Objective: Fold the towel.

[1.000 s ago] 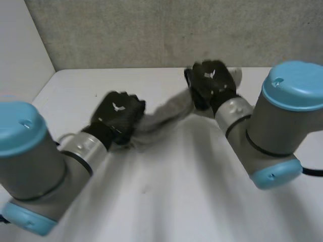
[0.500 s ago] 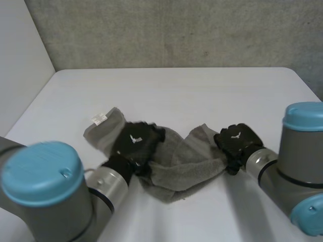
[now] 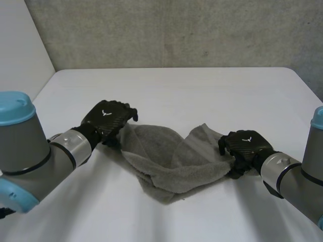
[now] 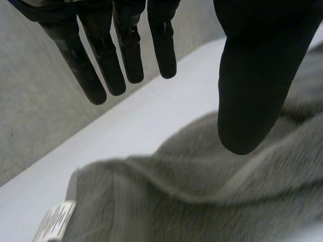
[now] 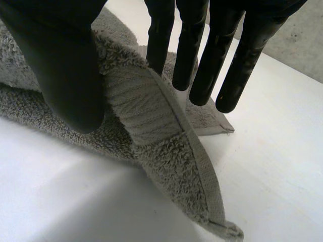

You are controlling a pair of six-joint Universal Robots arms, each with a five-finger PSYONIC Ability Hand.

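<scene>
Right hand pinches towel edge — left hand splayed over opposite edge.

The white tabletop carries a single grey towel. The towel lies crumpled in loose folds on the half nearer the robot. A white label is attached at one towel corner.
</scene>
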